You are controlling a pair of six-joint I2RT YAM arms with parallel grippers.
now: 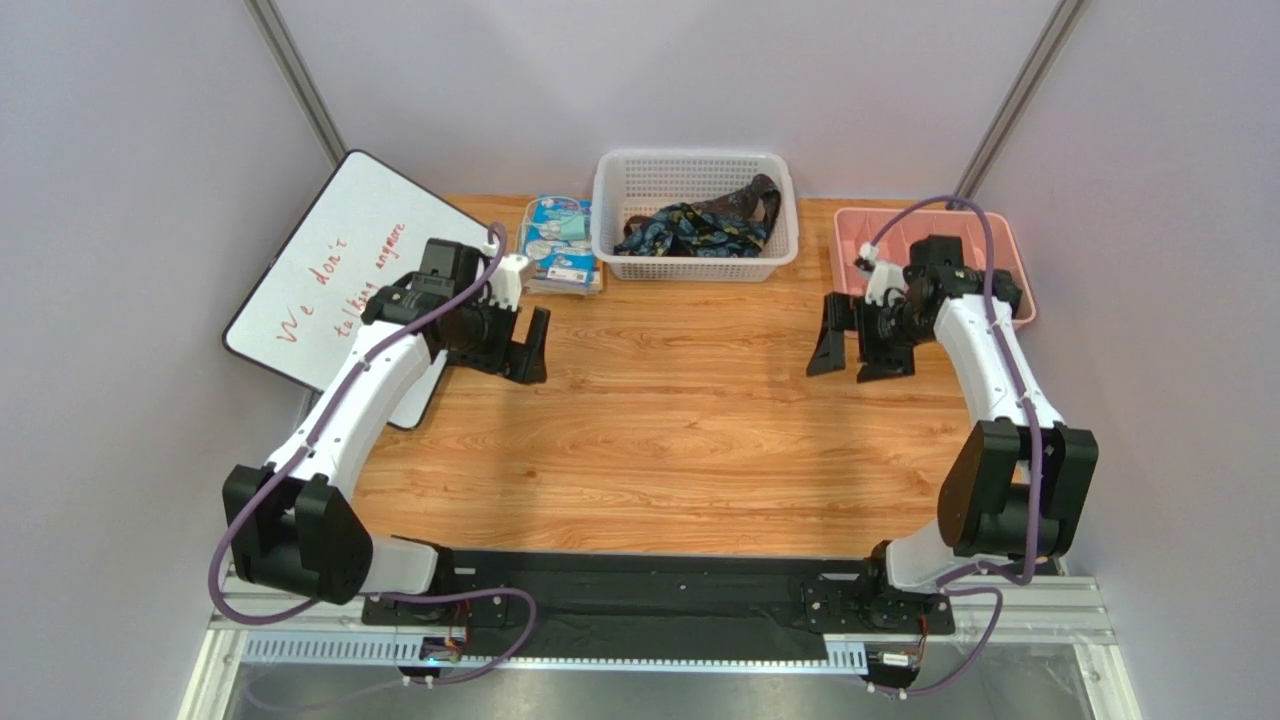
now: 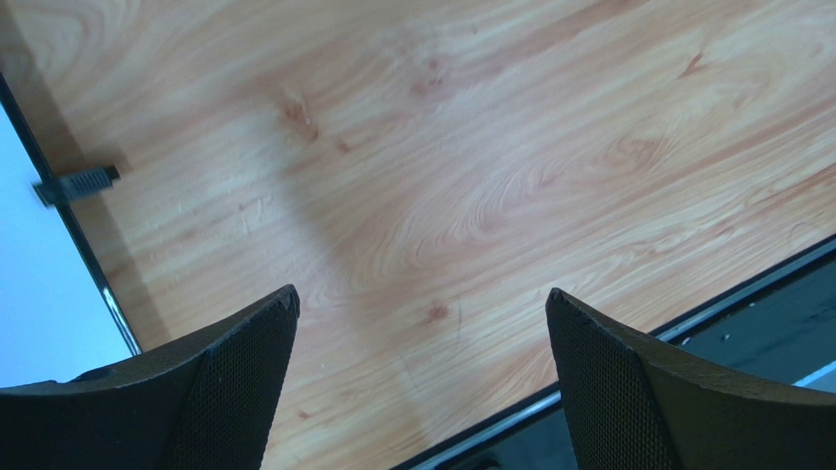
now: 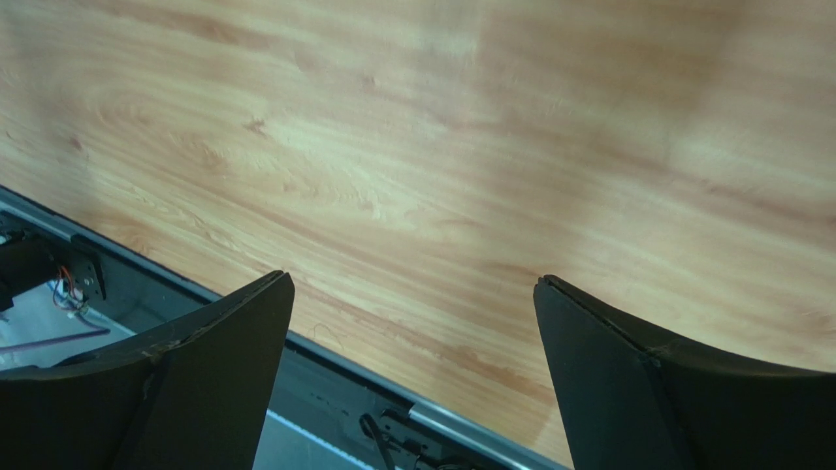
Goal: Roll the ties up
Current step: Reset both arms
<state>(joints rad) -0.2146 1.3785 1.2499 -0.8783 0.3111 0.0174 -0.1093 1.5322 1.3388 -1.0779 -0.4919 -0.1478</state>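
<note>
A: What is seen at the far left?

B: A whiteboard (image 1: 334,270) with red handwriting is set at the left edge of the table (image 1: 676,435), partly overhanging it. Just to its right, the left gripper (image 1: 523,348) is held above the bare wood, near the board's lower corner.

A: How are its jaws set?

B: They are spread wide. In the left wrist view only wood grain and the table's edge with the dark rail are seen between the two fingers, and nothing is pinched.

A: What is found behind it?

B: A blue-white packet (image 1: 561,240) is laid flat near the far edge, just left of a white basket (image 1: 694,267). Whether the two touch cannot be told.

A: Where are the ties?

B: The ties (image 1: 706,225) are bundled inside the basket. Dark fabric with teal and orange-brown pattern is seen, and one end is draped up against the right wall. They are well apart from both grippers.

A: And on the right?

B: The right gripper (image 1: 852,353) is held over the wood, its jaws also spread wide. Only the tabletop and its edge with the dark rail and a cable are seen between them in the right wrist view, and nothing is gripped. Behind it a pink tray (image 1: 857,225) is set at the far right corner, partly hidden by the arm.
</note>
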